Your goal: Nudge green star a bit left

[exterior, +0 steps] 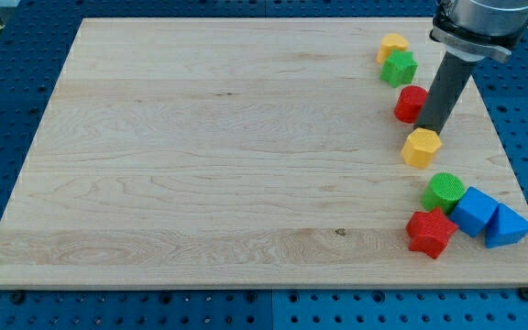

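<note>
Green star point(399, 68) sits far, top right, touching yellow block point(392, 46). Nearer: red star point(430, 233), green cylinder point(444, 192), yellow hexagon point(421, 148). My tip point(429, 128), a bare rod holding nothing, stands beside red block point(412, 104), below the star, probably heading for its right side.

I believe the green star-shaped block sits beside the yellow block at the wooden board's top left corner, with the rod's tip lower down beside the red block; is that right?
Not quite: in the camera view the green star-shaped block sits beside the yellow block at the wooden board's top right corner, not top left. My tip is indeed lower down beside the red block.
</note>
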Controlling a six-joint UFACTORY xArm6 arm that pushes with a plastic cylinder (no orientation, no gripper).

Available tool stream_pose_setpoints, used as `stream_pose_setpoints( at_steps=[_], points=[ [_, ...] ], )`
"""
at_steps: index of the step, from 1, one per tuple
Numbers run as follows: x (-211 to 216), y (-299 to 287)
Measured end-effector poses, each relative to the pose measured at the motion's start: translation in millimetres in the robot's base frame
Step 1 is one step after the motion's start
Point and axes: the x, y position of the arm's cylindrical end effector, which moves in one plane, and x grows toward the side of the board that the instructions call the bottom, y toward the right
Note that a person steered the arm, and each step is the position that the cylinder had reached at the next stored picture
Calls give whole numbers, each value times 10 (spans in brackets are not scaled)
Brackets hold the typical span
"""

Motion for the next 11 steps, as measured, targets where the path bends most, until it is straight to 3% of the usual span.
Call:
stream_pose_setpoints(
  at_steps=[2, 4, 6, 8, 11],
  points=[
    [249, -105],
    [190, 230],
    [-580, 401],
    [-847, 457],
    [-895, 253]
  ],
)
